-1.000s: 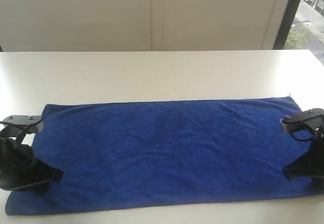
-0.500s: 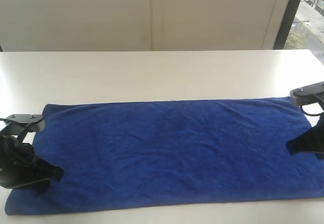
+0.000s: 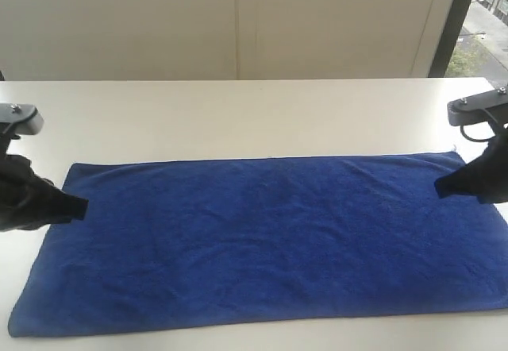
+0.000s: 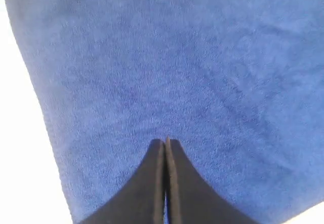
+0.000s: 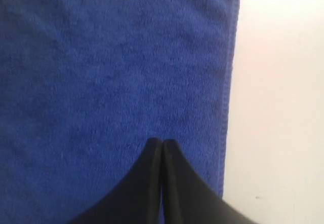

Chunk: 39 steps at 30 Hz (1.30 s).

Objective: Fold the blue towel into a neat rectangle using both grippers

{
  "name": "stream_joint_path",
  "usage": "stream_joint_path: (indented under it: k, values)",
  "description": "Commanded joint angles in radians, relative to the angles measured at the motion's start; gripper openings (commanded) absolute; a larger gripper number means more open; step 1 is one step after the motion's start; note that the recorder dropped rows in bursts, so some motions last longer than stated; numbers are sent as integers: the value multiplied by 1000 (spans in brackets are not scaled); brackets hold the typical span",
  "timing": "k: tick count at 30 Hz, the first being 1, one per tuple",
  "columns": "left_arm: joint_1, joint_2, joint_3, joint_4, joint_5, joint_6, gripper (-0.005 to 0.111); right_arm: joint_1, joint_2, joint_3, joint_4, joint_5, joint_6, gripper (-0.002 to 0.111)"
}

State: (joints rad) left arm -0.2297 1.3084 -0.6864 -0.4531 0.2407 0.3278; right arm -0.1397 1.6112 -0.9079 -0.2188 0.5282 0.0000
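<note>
The blue towel [image 3: 262,244] lies spread flat and long across the white table [image 3: 238,113]. My left gripper [image 3: 78,207] hovers over the towel's left end, shut with nothing between its fingers; in the left wrist view its tips [image 4: 165,142] sit pressed together above the blue towel [image 4: 192,67]. My right gripper [image 3: 440,188] hovers over the towel's right end, also shut and empty. In the right wrist view its tips [image 5: 162,142] are closed above the blue towel [image 5: 101,67], near the hemmed edge [image 5: 229,82].
Bare white table [image 5: 278,107] runs beside the towel's right edge and behind the towel. A pale wall [image 3: 238,17] stands beyond the table, with a dark window frame [image 3: 451,17] at the far right.
Both arms have risen and drawn back from the towel's near part toward its far part. The towel lies as before. Both grippers stayed shut.
</note>
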Motion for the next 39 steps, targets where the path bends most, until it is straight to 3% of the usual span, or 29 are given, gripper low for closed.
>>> stream_joint_path:
  k: [1, 14, 31, 39]
  values:
    - [-3, -166, 21, -11, 22, 1, 0, -6, 92, -78, -5, 17, -6, 0]
    - [-3, -559, 174, 12, -27, -35, 0, -11, 319, -172, -48, 31, -16, 0]
    - [-3, -581, 229, 12, -29, -35, 0, -15, 335, -174, -180, 136, 31, 0]
    - [-3, -581, 229, 12, -27, -35, 0, -94, 335, -174, -184, 144, 48, 0]
